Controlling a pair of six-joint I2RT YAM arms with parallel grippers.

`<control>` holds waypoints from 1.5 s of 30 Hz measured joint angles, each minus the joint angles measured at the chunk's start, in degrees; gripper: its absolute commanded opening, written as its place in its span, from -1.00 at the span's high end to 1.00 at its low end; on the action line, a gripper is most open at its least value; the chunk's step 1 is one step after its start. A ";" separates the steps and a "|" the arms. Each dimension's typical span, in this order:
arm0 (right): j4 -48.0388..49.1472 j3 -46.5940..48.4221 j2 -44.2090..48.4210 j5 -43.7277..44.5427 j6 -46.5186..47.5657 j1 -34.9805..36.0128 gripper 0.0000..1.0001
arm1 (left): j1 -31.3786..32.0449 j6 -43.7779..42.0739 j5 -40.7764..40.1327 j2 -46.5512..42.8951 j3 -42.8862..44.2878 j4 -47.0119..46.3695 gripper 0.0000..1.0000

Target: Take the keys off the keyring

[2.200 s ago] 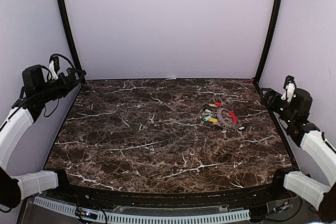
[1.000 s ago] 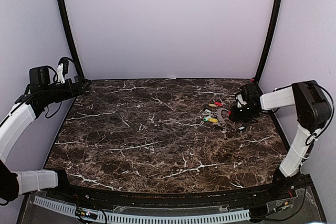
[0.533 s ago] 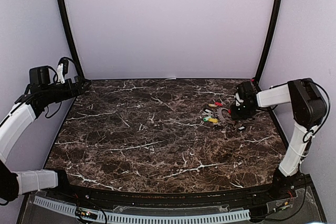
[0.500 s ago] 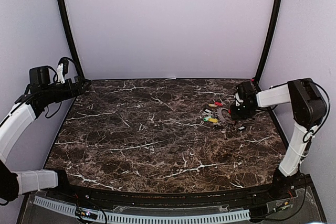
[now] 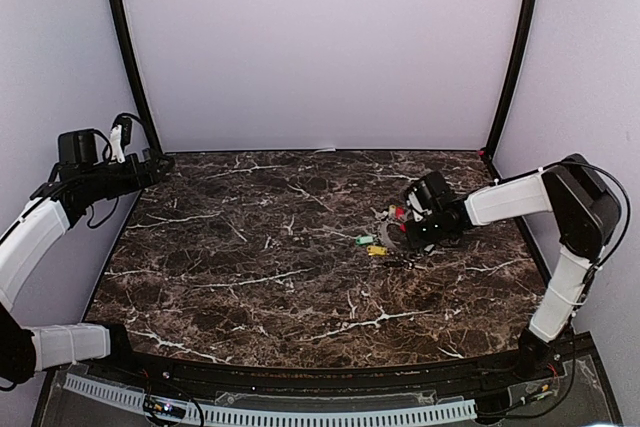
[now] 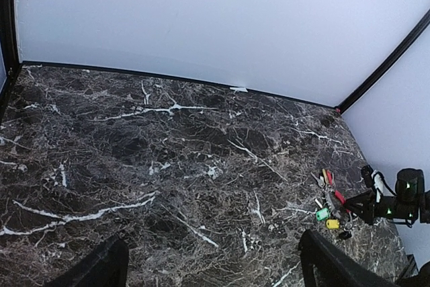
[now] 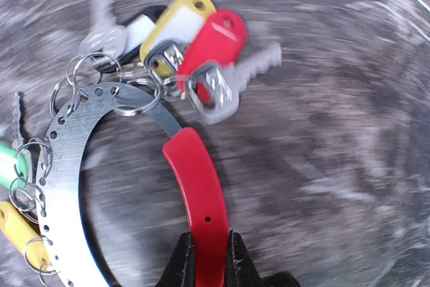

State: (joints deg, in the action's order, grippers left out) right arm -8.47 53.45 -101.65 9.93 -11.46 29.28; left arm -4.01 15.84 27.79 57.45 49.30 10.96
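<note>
Table (image 5: pixel 250 267), dark brown marble-patterned top, white veins. Lying on it, right of centre: grey-and-red metal keyring (image 7: pixel 64 179) with colour-capped small keys (image 7: pixel 215 42).

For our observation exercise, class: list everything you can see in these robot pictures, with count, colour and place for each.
table: one, dark brown marble, white veins
walls: three, pale lilac, behind and at both sides
keyring: one, grey-silver with red segment, right of centre of the table
keys: several, count blurred; red, yellow, green heads, some silver; hung on the keyring
left hand: one, black, open, by the table's far-left corner
right hand: one, black, shut on the keyring's red segment
</note>
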 measured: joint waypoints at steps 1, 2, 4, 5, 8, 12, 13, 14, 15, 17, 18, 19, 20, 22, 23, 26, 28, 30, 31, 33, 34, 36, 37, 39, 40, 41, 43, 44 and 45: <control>-0.17 -0.02 0.11 0.11 -0.11 2.01 0.90 | 0.00 0.02 0.02 0.00 -0.15 0.00 -0.77; -0.33 -0.02 0.13 0.17 -0.24 4.74 0.90 | 0.00 0.00 0.04 0.00 -0.28 -0.04 -0.77; -0.66 -0.02 0.31 0.09 -0.63 8.85 0.92 | 0.00 0.07 0.17 0.00 -0.63 -0.22 -0.74; -0.87 -0.02 0.44 0.04 -0.92 10.45 0.93 | 0.02 0.09 0.28 -0.02 -0.87 -0.24 -0.73; -1.62 -0.07 0.85 -0.79 -2.08 15.80 0.95 | 0.55 0.31 0.55 0.00 -1.55 -0.55 -0.70; -1.29 -0.85 1.86 -0.81 -3.08 20.06 0.96 | 3.06 0.59 0.07 0.00 -1.73 -0.83 -0.66; -0.87 -1.20 2.71 -0.52 -3.41 20.83 0.96 | 4.72 0.87 -0.22 0.04 -1.77 -0.96 -0.65; -0.55 -1.49 3.54 -0.37 -3.65 21.35 0.96 | 6.36 1.20 -0.48 0.09 -1.79 -1.05 -0.65; -0.04 -1.90 4.55 -0.20 -3.69 21.75 0.96 | 8.28 1.55 -0.66 0.17 -1.84 -1.20 -0.65; 1.16 -2.75 6.62 0.15 -3.87 22.12 0.96 | 13.33 2.91 -1.14 0.52 -2.49 -2.80 -0.65; 1.90 -3.13 7.69 0.24 -3.78 22.14 0.95 | 16.61 3.78 -1.44 0.74 -3.50 -4.57 -0.65; 2.49 -3.26 8.37 0.22 -3.76 22.14 0.94 | 19.28 4.79 -1.51 1.11 -4.59 -6.10 -0.65; 3.28 -3.26 8.85 0.22 -3.69 22.16 0.91 | 22.49 5.70 -1.68 1.81 -5.99 -7.98 -0.64; 3.91 -3.23 9.07 0.24 -3.72 22.16 0.79 | 27.02 6.97 -2.01 4.13 -7.65 -10.43 -0.62; 3.89 -3.23 9.07 0.28 -3.72 22.18 0.73 | 29.59 7.82 -2.32 6.32 -8.20 -11.82 -0.60; 2.75 -3.23 9.07 0.76 -5.01 22.18 0.53 | 34.97 9.07 -3.93 13.27 -8.39 -15.21 -0.56; 1.31 -3.32 9.14 1.22 -6.88 22.12 0.50 | 37.94 9.68 -5.11 17.57 -8.39 -17.70 -0.55; 0.63 -4.35 9.88 1.22 -9.73 21.64 0.48 | 39.74 10.43 -5.84 20.70 -8.39 -20.28 -0.53; 0.57 -5.40 10.69 0.48 -11.43 21.31 0.47 | 40.44 10.88 -5.99 22.10 -8.39 -21.90 -0.52; 0.55 -7.63 12.39 -0.98 -14.45 20.37 0.46 | 41.48 11.69 -6.08 24.02 -8.44 -25.27 -0.47; 0.81 -9.07 13.40 -2.45 -16.26 19.50 0.45 | 41.90 12.09 -6.12 24.85 -8.44 -27.15 -0.44; 1.33 -11.65 14.88 -4.72 -19.65 17.70 0.44 | 42.66 12.94 -6.03 26.69 -8.41 -30.91 -0.26; 1.53 -12.44 15.13 -5.64 -20.98 16.94 0.44 | 43.08 13.27 -5.90 27.76 -8.31 -32.39 -0.18; 2.12 -13.18 15.08 -7.50 -23.30 15.43 0.43 | 43.80 13.73 -5.77 30.97 -7.34 -34.64 -0.10; 2.54 -13.35 15.08 -8.37 -24.13 14.78 0.40 | 44.24 13.77 -5.68 32.72 -6.75 -35.39 -0.09; 2.93 -13.40 15.08 -9.11 -24.76 14.29 0.35 | 44.68 13.94 -5.51 34.42 -6.03 -35.89 -0.09; 4.13 -13.40 14.99 -10.62 -25.73 13.33 0.29 | 45.62 14.21 -4.55 38.21 -4.46 -37.05 -0.07; 4.85 -13.42 14.91 -11.78 -26.05 12.83 0.27 | 45.97 14.43 -4.20 39.63 -4.00 -37.64 -0.06; 5.53 -13.49 14.82 -12.37 -26.53 12.41 0.26 | 46.38 14.69 -3.69 41.18 -3.65 -38.34 -0.02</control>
State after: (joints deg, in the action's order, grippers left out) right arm -2.94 39.97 -86.83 -2.44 -38.00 41.69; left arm 42.37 30.52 24.10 98.63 45.65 -27.38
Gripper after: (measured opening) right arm 0.346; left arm 0.539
